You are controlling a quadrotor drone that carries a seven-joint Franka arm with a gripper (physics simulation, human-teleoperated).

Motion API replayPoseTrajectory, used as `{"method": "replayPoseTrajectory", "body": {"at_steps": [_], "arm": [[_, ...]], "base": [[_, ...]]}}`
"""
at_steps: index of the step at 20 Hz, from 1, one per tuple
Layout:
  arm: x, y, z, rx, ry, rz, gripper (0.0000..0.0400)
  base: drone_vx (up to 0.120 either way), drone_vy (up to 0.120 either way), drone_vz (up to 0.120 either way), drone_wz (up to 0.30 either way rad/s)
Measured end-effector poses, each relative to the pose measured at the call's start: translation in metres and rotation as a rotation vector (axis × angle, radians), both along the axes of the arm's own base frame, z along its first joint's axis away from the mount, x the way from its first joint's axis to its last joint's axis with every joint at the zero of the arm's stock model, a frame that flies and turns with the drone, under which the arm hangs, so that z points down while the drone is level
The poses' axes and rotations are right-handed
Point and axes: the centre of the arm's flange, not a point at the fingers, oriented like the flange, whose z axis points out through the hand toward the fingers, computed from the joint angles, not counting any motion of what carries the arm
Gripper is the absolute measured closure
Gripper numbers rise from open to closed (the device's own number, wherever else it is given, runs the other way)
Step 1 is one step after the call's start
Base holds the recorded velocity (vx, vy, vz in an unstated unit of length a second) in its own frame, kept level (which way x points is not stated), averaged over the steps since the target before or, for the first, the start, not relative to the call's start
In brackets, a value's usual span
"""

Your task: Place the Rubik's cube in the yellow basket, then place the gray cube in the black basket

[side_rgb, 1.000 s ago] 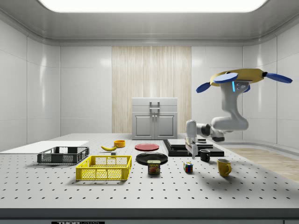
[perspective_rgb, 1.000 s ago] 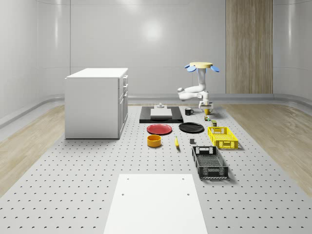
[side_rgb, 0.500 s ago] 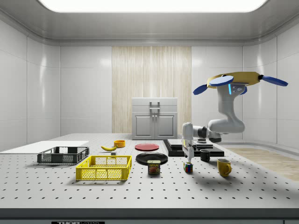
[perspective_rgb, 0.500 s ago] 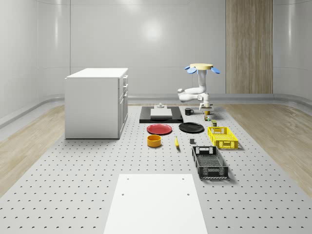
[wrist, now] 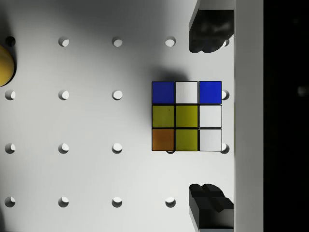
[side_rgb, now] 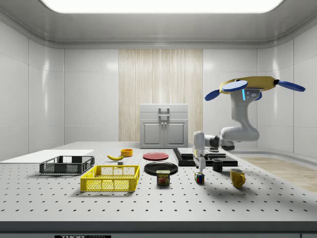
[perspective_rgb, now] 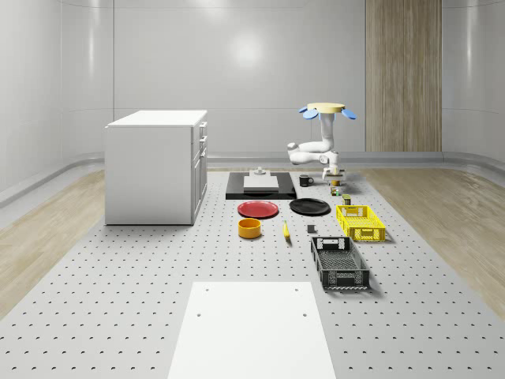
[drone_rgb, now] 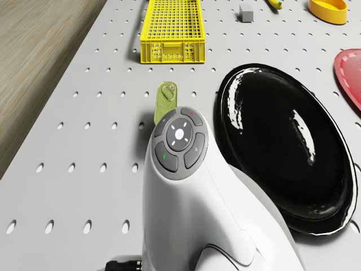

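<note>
neither step done. drone [side_rgb: 252,85] hovers above the table; gripper [side_rgb: 199,167] released, fingers [wrist: 208,26] straddling the multicoloured rubik's cube [wrist: 187,116] on the table, ungrasped. yellow mesh basket [drone_rgb: 171,28] at its 12 o'clock in drone view. small gray cube [drone_rgb: 246,13] untouched; black mesh basket [perspective_rgb: 339,263] waits.

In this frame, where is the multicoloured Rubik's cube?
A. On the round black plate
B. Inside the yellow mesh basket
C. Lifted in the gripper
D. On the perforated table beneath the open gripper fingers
D: the wrist view shows the multicoloured Rubik's cube on the perforated table between the spread fingers of the gripper, under the hovering drone.
</note>
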Motion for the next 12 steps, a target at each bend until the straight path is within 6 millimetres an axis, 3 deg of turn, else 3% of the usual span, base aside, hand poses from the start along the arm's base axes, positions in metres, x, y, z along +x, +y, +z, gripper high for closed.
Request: {"method": "replayPoseTrajectory", "body": {"at_steps": [12], "arm": [[0.000,0.000,0.030,0.000,0.000,0.000,0.0000]], "base": [[0.000,0.000,0.000,0.000]]}}
